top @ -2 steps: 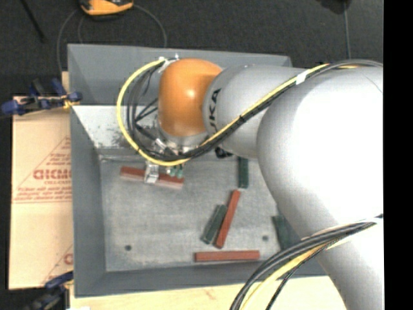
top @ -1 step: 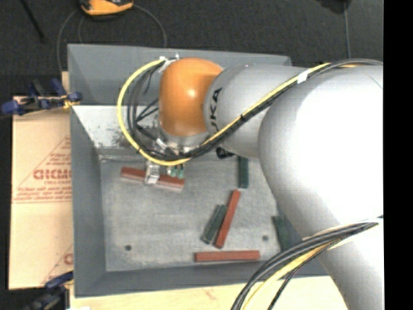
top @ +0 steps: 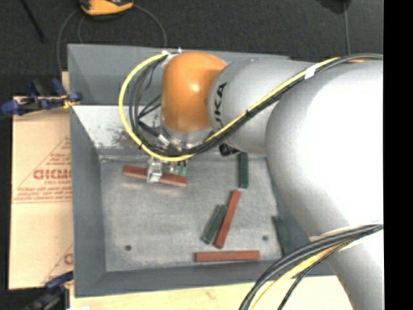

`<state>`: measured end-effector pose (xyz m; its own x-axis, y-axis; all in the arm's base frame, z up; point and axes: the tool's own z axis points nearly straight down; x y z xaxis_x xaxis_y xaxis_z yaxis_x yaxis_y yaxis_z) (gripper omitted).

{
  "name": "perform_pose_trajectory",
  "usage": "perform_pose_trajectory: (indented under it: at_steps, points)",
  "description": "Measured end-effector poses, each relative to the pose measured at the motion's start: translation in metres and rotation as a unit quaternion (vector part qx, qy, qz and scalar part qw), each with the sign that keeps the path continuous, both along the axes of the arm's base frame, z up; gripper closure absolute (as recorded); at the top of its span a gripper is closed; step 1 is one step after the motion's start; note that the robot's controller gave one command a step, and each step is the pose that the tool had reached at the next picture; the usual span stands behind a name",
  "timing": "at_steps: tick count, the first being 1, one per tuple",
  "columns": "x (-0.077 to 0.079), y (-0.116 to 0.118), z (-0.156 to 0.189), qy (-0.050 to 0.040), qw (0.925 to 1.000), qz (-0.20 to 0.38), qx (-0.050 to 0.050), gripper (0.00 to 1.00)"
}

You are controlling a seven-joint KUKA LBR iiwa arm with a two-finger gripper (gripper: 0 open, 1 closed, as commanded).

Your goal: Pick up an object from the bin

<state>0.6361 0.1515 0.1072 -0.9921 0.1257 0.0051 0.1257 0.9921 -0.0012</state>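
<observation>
In the grey bin (top: 87,205) the tool (top: 157,172) is down on a red-brown bar (top: 134,172) at the floor's upper left, spread or clamped I cannot tell, with a green stick (top: 211,225) and a front red stick (top: 227,256) well apart from it.

In the bin (top: 87,192), a bar (top: 133,172) lies crosswise at the back left, right under the wrist of the arm (top: 310,141) reaching in from the right. A short piece (top: 242,171) lies to its right by the arm, and two sticks (top: 230,213) lie side by side, touching, slanting through the middle. A long bar (top: 226,256) lies along the front wall, with a stub (top: 282,230) to its right, at the arm's edge.
</observation>
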Motion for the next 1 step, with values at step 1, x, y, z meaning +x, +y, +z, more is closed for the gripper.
perform_pose_trajectory:
  at_steps: [1]
  points:
    - [0.0021, 0.0004, 0.0205, -0.0030, 1.0000, 0.000, 0.001, 1.00]
